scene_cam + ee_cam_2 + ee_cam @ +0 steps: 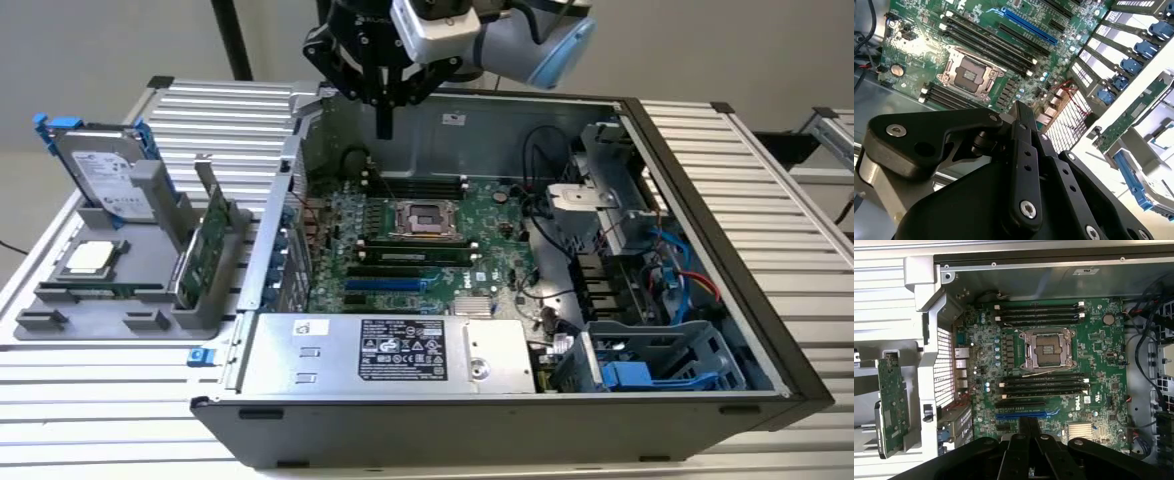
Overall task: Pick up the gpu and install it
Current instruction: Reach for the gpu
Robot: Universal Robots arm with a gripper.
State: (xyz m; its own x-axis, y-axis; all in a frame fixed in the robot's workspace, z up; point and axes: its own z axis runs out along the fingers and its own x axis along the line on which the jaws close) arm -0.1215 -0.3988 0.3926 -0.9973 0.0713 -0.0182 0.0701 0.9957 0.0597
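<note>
The gpu [203, 262] is a thin green card standing on edge in the grey holder [120, 300], outside the case on the exterior view's left. Both wrist views show that card beside the case wall: gpu [891, 410], gpu [1134, 117]. My gripper [384, 128] hangs high over the back part of the open computer case, above the motherboard [414, 240]. Its black fingers are shut together with nothing between them, as the wrist views show: gripper [1029, 422], gripper [1022, 107]. It is well apart from the gpu.
A silver hard drive [107, 175] with blue tabs and a processor chip [87, 258] also sit in the holder. Inside the case are a blue card slot [1021, 415], black memory slots [1036, 312], a power supply [387, 350], cables and a blue drive cage [654, 360].
</note>
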